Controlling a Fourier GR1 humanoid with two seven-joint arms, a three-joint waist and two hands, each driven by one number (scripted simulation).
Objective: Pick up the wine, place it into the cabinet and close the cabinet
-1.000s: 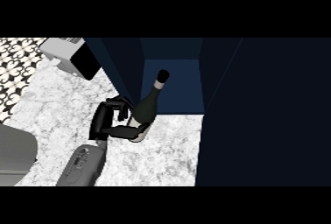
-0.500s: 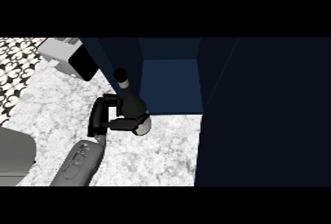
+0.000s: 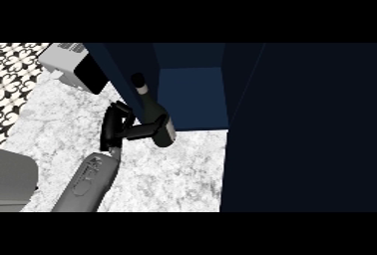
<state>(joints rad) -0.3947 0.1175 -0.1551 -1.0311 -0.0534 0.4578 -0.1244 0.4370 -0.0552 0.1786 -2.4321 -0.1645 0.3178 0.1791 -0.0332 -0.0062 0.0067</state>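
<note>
The wine bottle [image 3: 153, 112] is dark with a pale band on its neck. It hangs tilted over the marble counter [image 3: 169, 172], neck pointing up and left, dark base down and right. My left hand [image 3: 117, 127] is shut on its lower body from the left, fingers [image 3: 143, 130] curled round it. The bottle is at the front of the open dark blue cabinet [image 3: 193, 94], its neck across the edge of the left door [image 3: 121, 67]. My right hand does not show.
A large dark cabinet door [image 3: 302, 129] fills the right half of the view. A grey appliance [image 3: 70, 67] stands at the back left by a patterned wall [image 3: 18, 69]. A grey rounded object [image 3: 15, 179] sits at the lower left.
The bottle's neck has swung from leaning right to leaning left, while its base moved right toward the cabinet opening. My left hand has risen slightly with it.
</note>
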